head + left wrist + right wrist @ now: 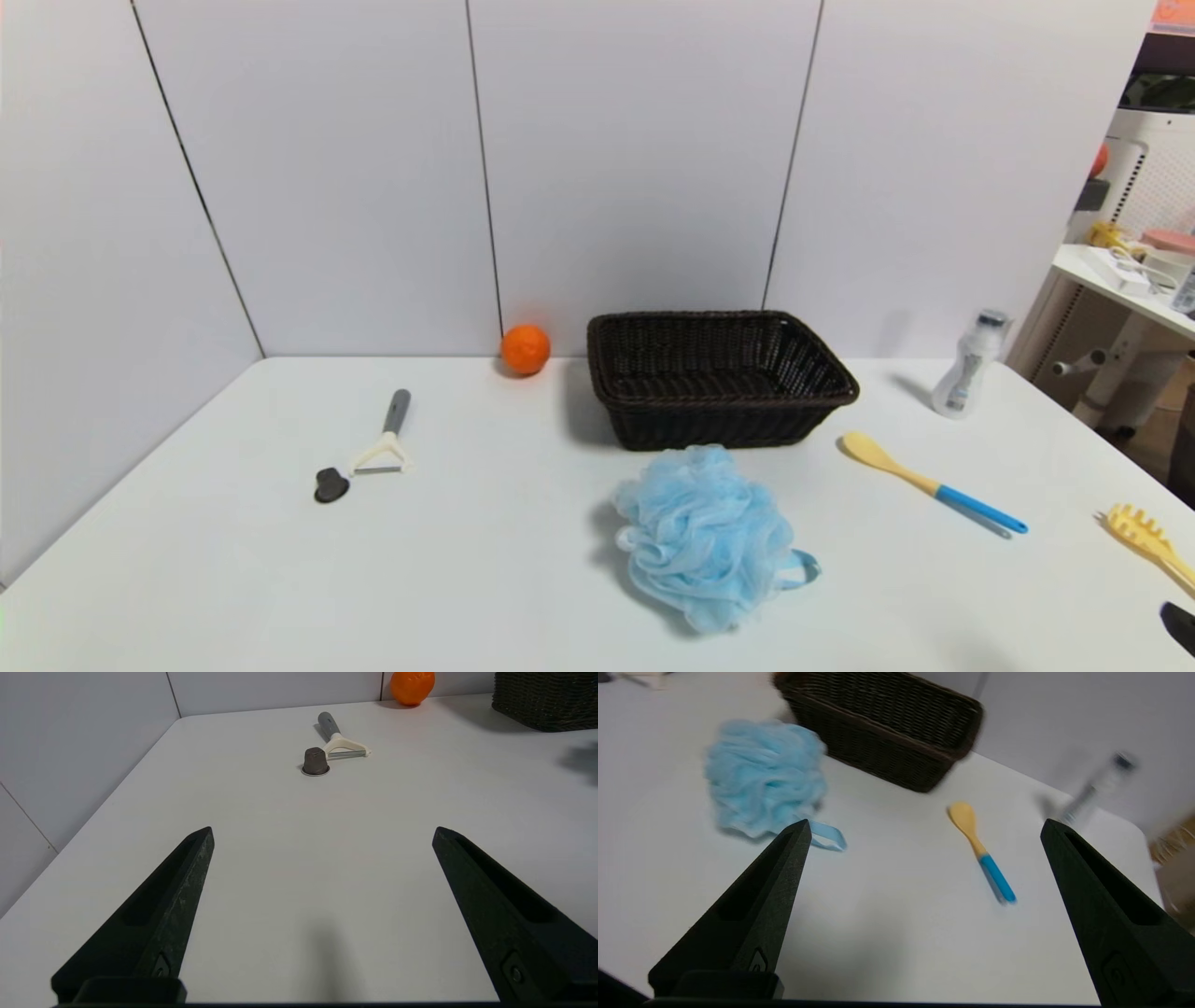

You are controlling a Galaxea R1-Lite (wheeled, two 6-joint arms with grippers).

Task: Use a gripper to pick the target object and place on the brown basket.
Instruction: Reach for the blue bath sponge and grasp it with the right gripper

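Note:
The light blue bath pouf [705, 537] lies on the white table just in front of the brown wicker basket [719, 378], its loop toward the right. It also shows in the right wrist view [763, 777], with the basket [882, 723] behind it. My right gripper [924, 828] is open and empty over bare table, to the right of and nearer than the pouf; only a black tip [1178, 623] shows at the head view's lower right edge. My left gripper [322, 833] is open and empty above the table's left front, out of the head view.
An orange ball [525, 349] sits by the back wall left of the basket. A peeler [386, 439] and a small dark cap [330, 485] lie at the left. A yellow spoon with a blue handle [929, 482], a clear bottle [968, 364] and a yellow pasta server [1148, 537] are at the right.

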